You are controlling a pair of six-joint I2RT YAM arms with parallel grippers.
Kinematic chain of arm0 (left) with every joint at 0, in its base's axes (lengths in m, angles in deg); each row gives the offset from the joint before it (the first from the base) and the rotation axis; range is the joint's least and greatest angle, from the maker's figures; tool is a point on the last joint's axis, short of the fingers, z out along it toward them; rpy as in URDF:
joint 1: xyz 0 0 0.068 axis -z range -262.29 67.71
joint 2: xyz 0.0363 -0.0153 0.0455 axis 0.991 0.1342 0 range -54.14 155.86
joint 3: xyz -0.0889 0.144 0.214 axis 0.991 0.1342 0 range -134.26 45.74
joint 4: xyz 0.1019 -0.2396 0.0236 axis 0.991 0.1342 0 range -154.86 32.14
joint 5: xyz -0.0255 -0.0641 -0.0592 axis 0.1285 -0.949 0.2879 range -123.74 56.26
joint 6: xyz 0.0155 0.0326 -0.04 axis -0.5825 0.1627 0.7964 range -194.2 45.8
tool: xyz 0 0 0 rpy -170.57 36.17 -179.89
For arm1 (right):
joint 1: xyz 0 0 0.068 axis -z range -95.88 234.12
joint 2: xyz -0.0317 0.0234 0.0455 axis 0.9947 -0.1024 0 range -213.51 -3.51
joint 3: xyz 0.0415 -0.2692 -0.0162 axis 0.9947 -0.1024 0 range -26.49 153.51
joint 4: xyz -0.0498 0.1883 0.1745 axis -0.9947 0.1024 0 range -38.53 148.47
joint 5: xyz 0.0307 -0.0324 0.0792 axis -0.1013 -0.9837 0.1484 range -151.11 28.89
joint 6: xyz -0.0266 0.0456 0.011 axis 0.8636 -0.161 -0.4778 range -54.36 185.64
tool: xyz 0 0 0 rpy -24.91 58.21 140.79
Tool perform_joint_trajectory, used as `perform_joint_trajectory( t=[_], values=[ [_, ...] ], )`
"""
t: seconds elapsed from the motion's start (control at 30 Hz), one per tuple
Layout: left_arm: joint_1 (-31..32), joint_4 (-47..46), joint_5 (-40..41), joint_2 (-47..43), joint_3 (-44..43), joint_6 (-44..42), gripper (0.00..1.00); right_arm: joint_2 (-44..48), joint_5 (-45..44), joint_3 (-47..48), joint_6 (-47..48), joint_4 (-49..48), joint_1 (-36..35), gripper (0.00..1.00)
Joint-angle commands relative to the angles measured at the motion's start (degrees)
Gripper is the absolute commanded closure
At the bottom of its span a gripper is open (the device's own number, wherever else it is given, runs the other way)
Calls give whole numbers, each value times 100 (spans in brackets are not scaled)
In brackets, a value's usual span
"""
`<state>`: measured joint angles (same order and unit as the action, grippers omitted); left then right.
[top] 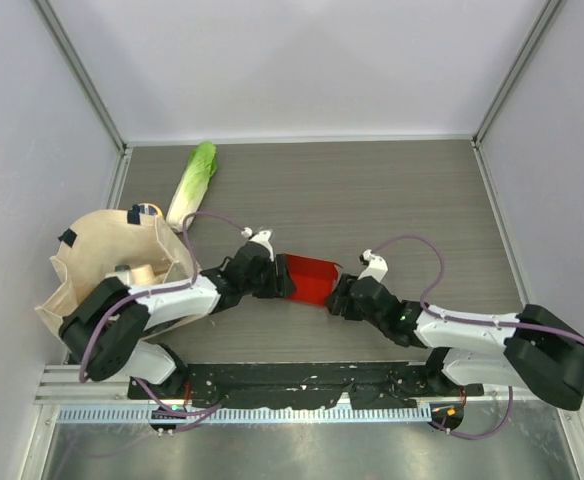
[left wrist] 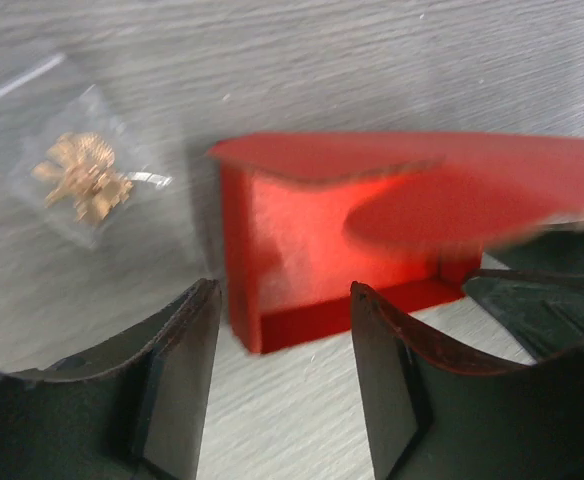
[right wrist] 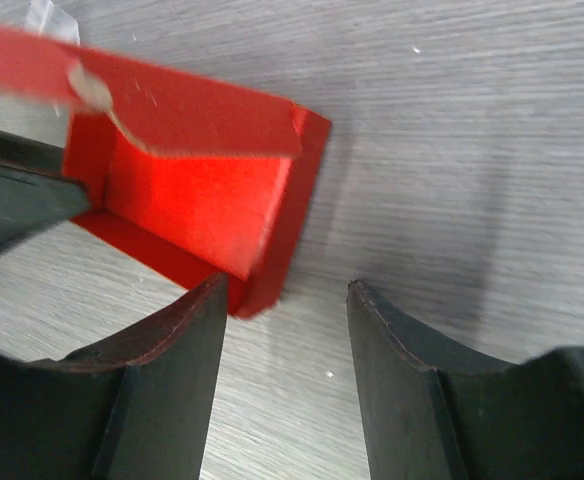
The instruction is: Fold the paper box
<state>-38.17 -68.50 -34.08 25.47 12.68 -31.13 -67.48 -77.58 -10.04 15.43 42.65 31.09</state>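
Left claw stands wide, its two dark fingers apart with nothing pinched between them. Just ahead of that gap sits the near corner of the paper box, red, its low walls upright and its open side towards this claw. A loose red flap reaches across above the box and runs out of the picture on the claw's right. It is blurred, so its edge is hard to trace.

Right claw is also parted, with only bare table between its fingers. The box's nearest corner lies right by the tip of its left finger, perhaps touching it, though the view is too close to say. Beyond that corner the red wall rises, and the flap stretches away to this claw's left, cut off by the frame. A dark part of the left claw shows there too, out of focus.

Further ahead of the left claw, off to its left, lies a clear packet with golden-brown bits inside, too blurred to name.

From above, the box sits between the two claws. A beige tote bag lies behind the left claw, partly covered by that arm, and a pale green cabbage lies past the bag
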Motion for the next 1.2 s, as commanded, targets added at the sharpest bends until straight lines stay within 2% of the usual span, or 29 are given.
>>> perform_joint_trajectory(
  t=[0.0,0.03,0.1,0.33,0.4,0.47,0.53,0.6,0.67,0.8,0.83,0.93,1.03,1.17],
  values=[
    [-26,-778,-553,668,-508,70,46,-608,82,377,-269,-471,223,45],
    [-9,-840,-668,809,-639,166,50,-661,100,368,-295,-506,354,46],
    [18,-1112,-844,1151,-754,307,51,-644,179,263,-374,-594,521,47],
    [158,-1184,-1003,1856,-1606,439,50,-354,715,130,326,-560,1830,48],
    [150,-903,-819,1839,-1765,325,47,-362,829,271,634,-384,2305,46],
    [158,-543,-504,1655,-1818,159,37,-371,856,489,1013,9,2534,37],
    [150,-44,-284,1287,-1792,9,27,-319,664,683,1180,335,2561,30],
    [141,344,-11,952,-1739,-254,22,-214,479,746,1207,801,2570,28],
    [132,1021,410,381,-1669,-439,22,67,224,772,1129,1250,2588,27],
    [-131,2286,1805,-270,-1685,-485,26,770,-347,755,1005,1926,2614,27],
    [-340,2915,1957,-254,-1799,-423,26,911,-409,781,1031,2137,2614,27],
    [-614,3858,2073,167,-2406,-98,23,1491,-305,834,1277,2358,2614,27],
    [-650,3994,1758,651,-2819,349,20,1834,-103,886,1383,2551,2623,28],
    [-659,4107,1870,1152,-3206,1096,20,1932,82,869,1348,2622,2623,28]
  ],
)
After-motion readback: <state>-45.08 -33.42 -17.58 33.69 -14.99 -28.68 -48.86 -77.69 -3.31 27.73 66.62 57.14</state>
